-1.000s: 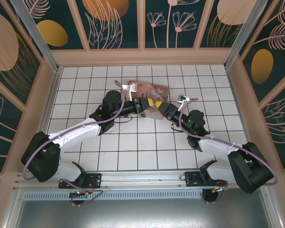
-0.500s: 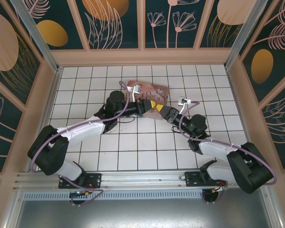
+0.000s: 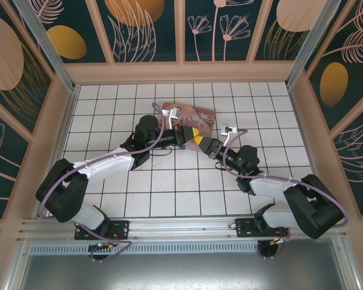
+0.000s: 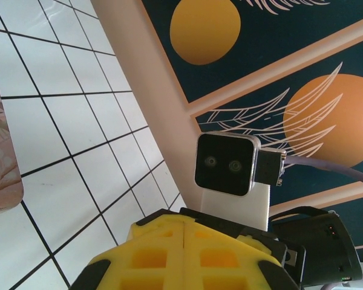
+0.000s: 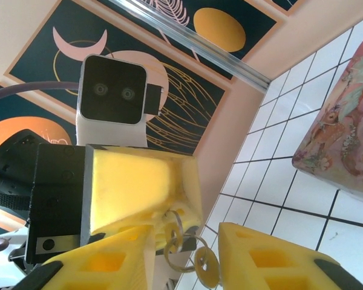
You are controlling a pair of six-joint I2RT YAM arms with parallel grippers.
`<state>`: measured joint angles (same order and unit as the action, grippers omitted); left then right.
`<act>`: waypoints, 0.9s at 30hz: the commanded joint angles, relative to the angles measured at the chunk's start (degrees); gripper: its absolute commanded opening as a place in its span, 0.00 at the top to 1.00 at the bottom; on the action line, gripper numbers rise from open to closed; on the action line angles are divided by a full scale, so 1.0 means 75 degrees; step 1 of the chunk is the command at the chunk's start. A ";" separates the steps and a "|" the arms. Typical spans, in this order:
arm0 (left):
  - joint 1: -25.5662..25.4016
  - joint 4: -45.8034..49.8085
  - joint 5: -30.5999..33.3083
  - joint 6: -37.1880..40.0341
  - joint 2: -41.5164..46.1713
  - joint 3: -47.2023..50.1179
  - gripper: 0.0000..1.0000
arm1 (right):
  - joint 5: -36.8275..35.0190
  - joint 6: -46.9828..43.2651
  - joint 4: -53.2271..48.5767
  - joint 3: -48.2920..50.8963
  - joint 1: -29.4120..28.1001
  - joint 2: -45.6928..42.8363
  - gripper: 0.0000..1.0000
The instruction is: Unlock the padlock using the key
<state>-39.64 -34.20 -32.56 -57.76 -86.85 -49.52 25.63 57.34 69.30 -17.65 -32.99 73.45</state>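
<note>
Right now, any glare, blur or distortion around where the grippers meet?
Top external: even light, sharp, no glare, but detail at the pink tin is too small to resolve. Left wrist: white tiles bright, slightly washed; left gripper cropped at the bottom edge. Right wrist: metal rings at the right gripper reasonably sharp; frame tilted.

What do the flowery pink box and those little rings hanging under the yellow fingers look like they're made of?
The box: probably printed tin, going by its smooth satin surface and rounded corner, though coated card would look alike. The rings: thin bent wire with a pale metallic glint, most likely steel or brass.
</note>
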 commanded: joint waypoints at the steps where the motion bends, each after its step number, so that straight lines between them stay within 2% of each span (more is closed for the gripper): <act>1: 0.0036 -0.0444 -0.0134 -0.0099 -0.0052 0.0056 1.00 | 0.0071 -0.0093 0.0500 -0.0225 -0.0060 0.0004 0.67; 13: 0.0043 -0.0503 -0.0138 -0.0110 0.0014 0.0249 1.00 | -0.0077 -0.0066 0.0288 -0.0213 0.0170 -0.0231 0.68; 27: 0.0036 -0.0581 -0.0210 -0.0132 -0.0017 0.0297 1.00 | -0.0040 -0.0019 0.0276 -0.0340 0.0178 -0.0093 0.77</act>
<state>-39.62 -36.38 -32.53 -58.61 -86.85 -48.10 25.63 57.36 69.38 -17.96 -32.12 73.01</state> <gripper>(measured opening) 0.067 0.236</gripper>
